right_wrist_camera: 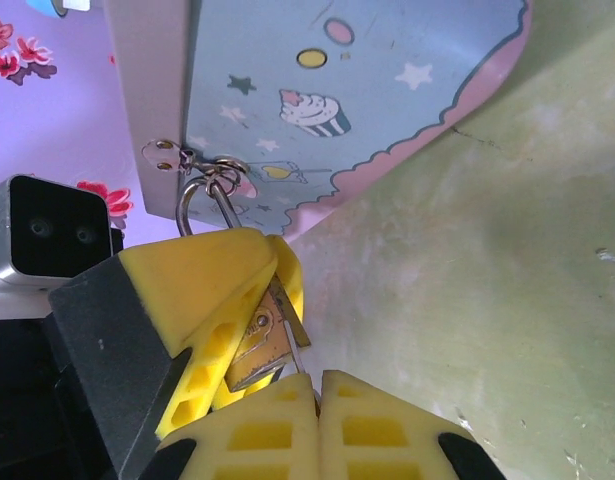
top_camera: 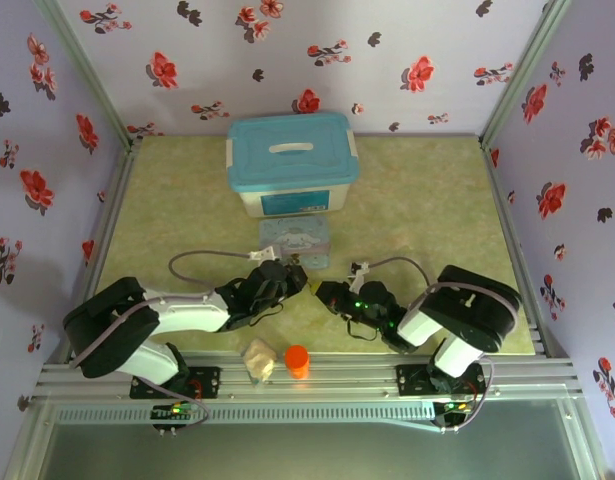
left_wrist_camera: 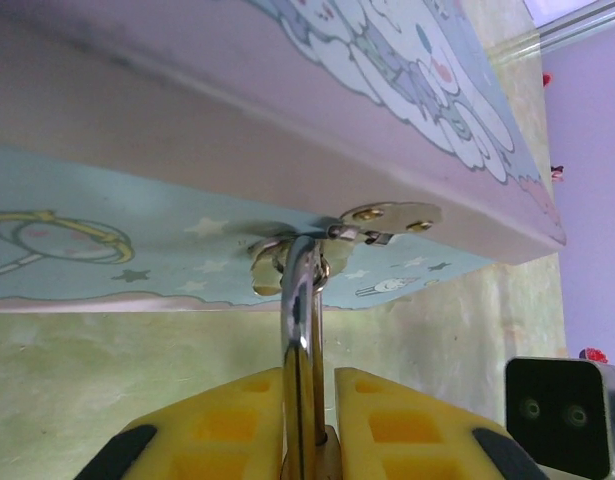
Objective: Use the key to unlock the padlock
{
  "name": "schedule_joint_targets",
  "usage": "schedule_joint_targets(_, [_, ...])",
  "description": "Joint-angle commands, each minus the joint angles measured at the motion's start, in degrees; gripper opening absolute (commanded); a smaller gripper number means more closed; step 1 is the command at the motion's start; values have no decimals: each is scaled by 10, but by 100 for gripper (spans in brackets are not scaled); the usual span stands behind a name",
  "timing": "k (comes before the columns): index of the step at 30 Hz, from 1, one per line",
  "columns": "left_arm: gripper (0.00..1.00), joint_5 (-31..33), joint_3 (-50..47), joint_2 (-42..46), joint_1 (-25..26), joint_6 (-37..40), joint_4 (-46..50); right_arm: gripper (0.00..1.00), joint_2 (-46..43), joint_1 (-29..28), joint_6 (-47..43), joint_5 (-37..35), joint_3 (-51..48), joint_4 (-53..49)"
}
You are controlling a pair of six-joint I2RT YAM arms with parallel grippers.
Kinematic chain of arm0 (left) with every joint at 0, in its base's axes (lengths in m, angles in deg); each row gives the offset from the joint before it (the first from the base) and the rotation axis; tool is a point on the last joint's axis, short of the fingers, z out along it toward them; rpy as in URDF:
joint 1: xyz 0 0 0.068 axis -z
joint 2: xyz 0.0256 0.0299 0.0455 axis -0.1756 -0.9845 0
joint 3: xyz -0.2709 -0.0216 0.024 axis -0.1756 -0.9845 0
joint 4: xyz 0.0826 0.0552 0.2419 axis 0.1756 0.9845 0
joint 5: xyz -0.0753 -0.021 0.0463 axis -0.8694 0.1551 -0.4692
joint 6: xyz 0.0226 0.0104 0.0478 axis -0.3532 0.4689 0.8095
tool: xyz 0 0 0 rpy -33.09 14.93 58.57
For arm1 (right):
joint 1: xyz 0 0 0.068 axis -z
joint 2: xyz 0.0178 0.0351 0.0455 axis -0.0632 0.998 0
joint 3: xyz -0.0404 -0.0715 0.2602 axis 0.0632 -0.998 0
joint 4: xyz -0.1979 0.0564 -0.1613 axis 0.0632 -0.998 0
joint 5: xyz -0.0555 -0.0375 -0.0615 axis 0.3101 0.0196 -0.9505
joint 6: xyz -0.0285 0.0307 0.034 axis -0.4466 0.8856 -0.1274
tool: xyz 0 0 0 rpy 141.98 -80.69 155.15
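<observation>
Left tool [left_wrist_camera: 309,390] nearly closed, pinching the padlock [left_wrist_camera: 301,320] just in front of the cartoon tin [left_wrist_camera: 137,230]. The shackle is threaded through the tin's hasp [left_wrist_camera: 387,215]. Right tool [right_wrist_camera: 317,385] pressed together on the key [right_wrist_camera: 293,322], whose tip meets the padlock body, near the tin's front wall.

**Lock body buried, key unclear**

From the left wrist, the padlock [left_wrist_camera: 303,330] shows its shackle. The body is swallowed between the 2 fingers of the left gripper [left_wrist_camera: 309,378] and cut by the bottom edge. From the right wrist, a thin grey sliver [right_wrist_camera: 290,318] vanishes into the pressed-together tips of the right gripper [right_wrist_camera: 315,382]; the key or not, I cannot tell. From above, both are too small.
</observation>
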Motion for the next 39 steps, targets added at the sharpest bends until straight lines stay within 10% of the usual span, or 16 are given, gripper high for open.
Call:
schedule_joint_targets(1, [0,18,0,25,3,-14,-60,0,25,-11,13,6,10,54])
schedule_joint_targets(39, [0,28,-45,15,0,-54,-192,0,-33,-23,21,-7,8,55])
